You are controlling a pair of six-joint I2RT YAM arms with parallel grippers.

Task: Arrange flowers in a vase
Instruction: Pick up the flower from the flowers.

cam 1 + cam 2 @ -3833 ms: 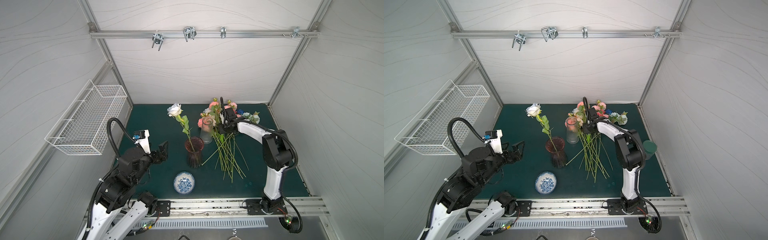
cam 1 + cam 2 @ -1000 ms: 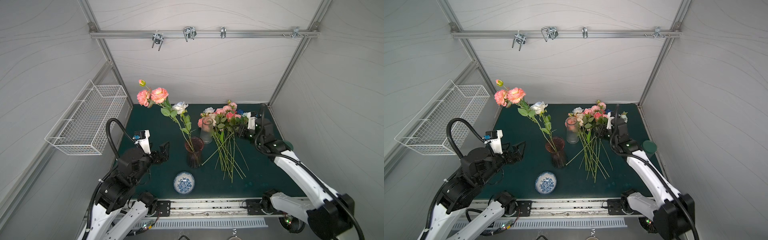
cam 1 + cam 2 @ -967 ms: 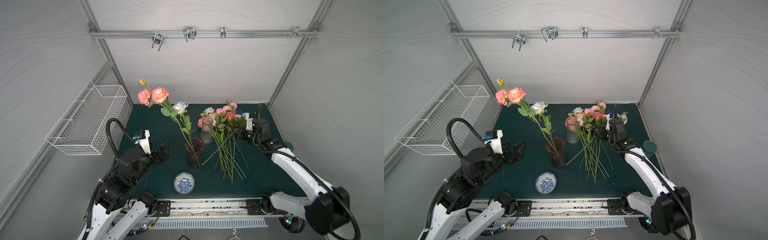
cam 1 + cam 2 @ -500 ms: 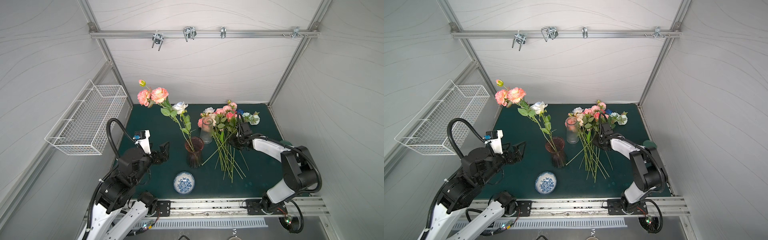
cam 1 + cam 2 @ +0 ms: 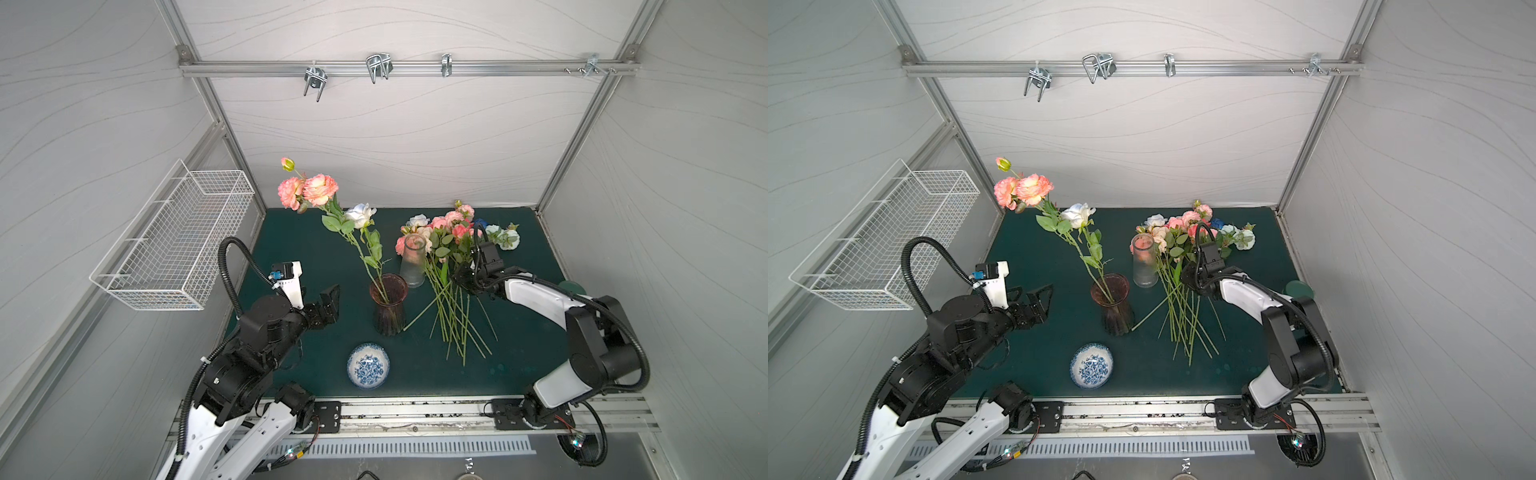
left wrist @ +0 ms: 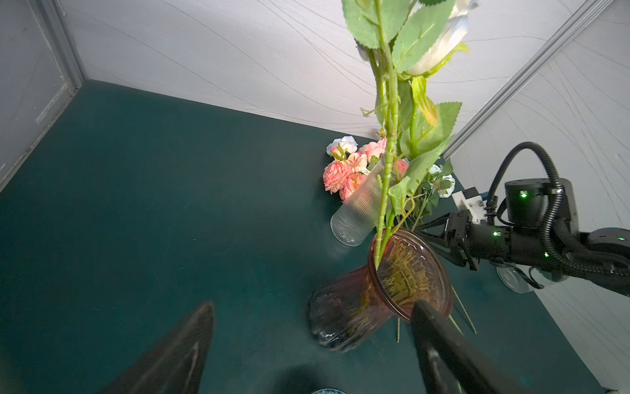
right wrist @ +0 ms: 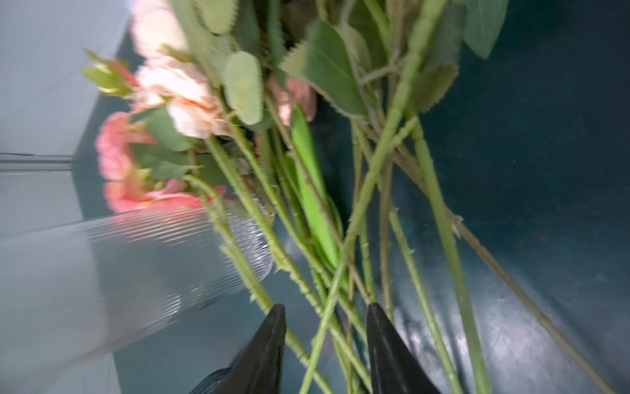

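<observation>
Reddish vase (image 5: 388, 305) holds pink and white roses (image 5: 318, 190); leafy flowers (image 5: 454, 217) piled beside it. Left gripper (image 5: 331, 305) jaws released; right gripper (image 7: 326, 307) jaws straddle stems (image 7: 344, 259), grip unclear.

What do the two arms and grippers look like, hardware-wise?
The left arm and right arm have glossy white link shells, matte black joint housings. A black corrugated conduit loops off each. The left gripper and right gripper have black jaws tapering to points, ribbed inside. White camera block at each wrist; green LEDs on the right arm's joints.
</observation>
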